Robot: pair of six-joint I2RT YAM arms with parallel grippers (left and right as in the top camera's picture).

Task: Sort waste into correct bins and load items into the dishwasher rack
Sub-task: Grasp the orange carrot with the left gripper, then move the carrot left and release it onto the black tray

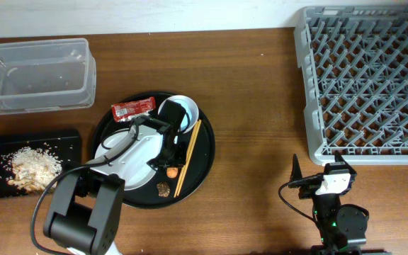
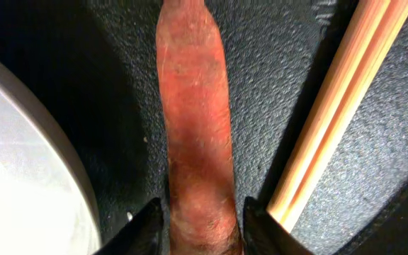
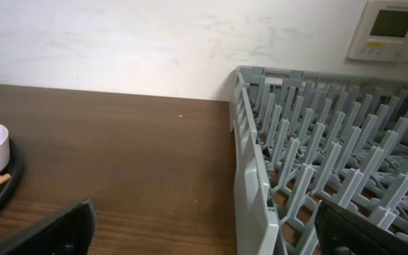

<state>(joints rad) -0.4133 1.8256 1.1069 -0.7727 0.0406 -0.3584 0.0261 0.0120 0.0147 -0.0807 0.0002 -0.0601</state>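
Table [image 1: 261, 142]: brown wood grain, smooth.

Dishwasher rack [image 1: 367, 78], far right: square grey plastic lattice of upright pegs.

Round tray [image 1: 198, 173], centre left: black, pebbled surface.

Clear tub [image 1: 87, 78], far left: thin rectangular plastic. It has a white label on its left end, with no writing legible.

Black rectangular tray [image 1: 69, 138], near left: shallow, holds pale rice-like scraps [image 1: 30, 166].

White plate [image 1: 137, 166]: round, glossy, on the round tray.

Chopsticks [image 2: 338, 106]: pale wooden pair, just right of the carrot.

Red sachet [image 1: 133, 108]: at the round tray's far edge, print too small to read.

Carrot [image 2: 193, 142]: tapered, matte orange-red, finely scratched, lying on the round tray.

Brown lump [image 1: 163, 189]: near the carrot.

Left gripper [image 2: 202, 230]: fingers straddle the carrot's end, close against its sides. Whether they are pressing on it cannot be told.

Right gripper [image 3: 204, 234]: fingers spread wide, nothing between them.
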